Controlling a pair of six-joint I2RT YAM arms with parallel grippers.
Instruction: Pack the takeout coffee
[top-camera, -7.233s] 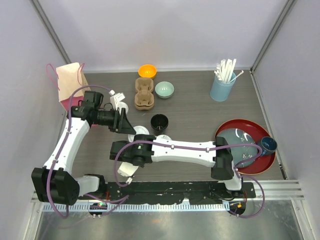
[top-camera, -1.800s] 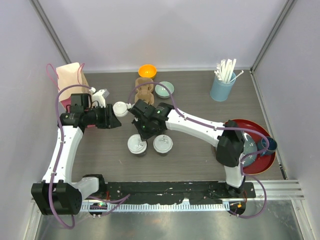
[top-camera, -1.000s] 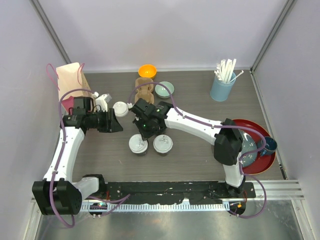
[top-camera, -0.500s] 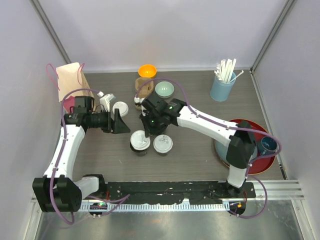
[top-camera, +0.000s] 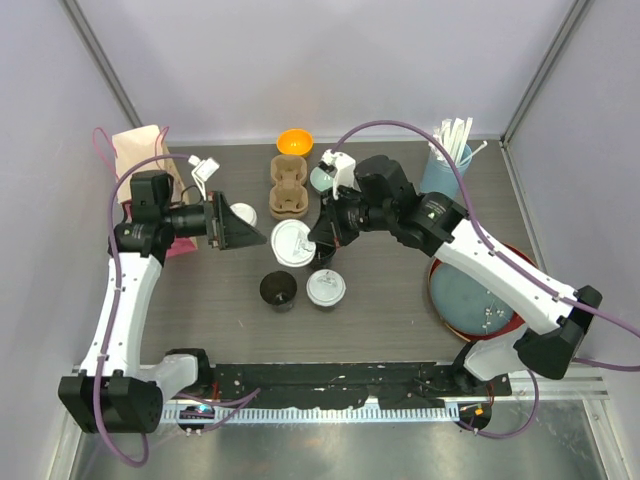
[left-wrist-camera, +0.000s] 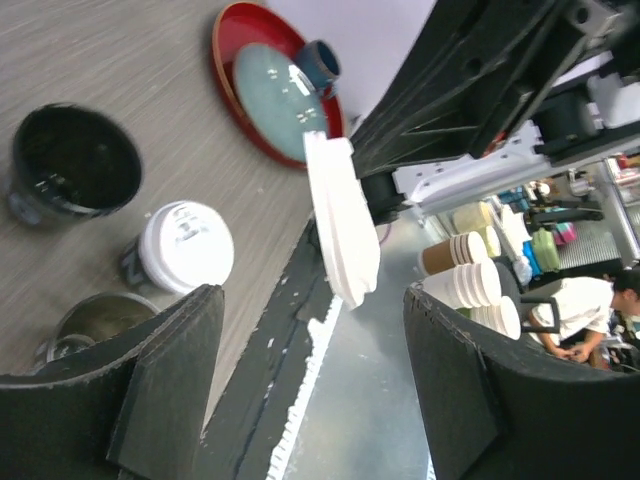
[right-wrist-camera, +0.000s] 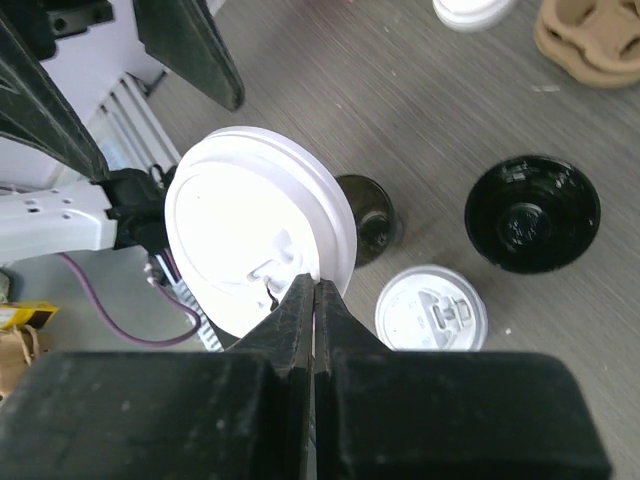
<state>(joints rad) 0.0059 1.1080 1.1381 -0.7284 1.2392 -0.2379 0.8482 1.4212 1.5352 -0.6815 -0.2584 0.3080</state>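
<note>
My right gripper (right-wrist-camera: 314, 283) is shut on the rim of a round white lid (right-wrist-camera: 258, 225), held above the table (top-camera: 293, 243). Below it stands an uncovered small black cup (top-camera: 279, 289). A lidded black cup (top-camera: 326, 288) stands just right of it. An empty black cup (right-wrist-camera: 532, 213) sits behind them. My left gripper (top-camera: 235, 225) is open and empty, pointing right toward the lid, which the left wrist view shows edge-on (left-wrist-camera: 340, 220). A loose white lid (top-camera: 243, 213) lies under the left gripper.
A brown cup carrier (top-camera: 289, 186), an orange bowl (top-camera: 295, 142) and a pale green bowl (top-camera: 322, 180) stand at the back. A paper bag (top-camera: 138, 165) is far left. A blue tumbler of straws (top-camera: 445, 172) is back right. The red tray (top-camera: 470, 322) holds a plate and blue mug (left-wrist-camera: 320, 65).
The right gripper has lifted the white lid off the left cup and raised it; that cup now stands uncovered. The right wrist turned. The left gripper opened wider.
</note>
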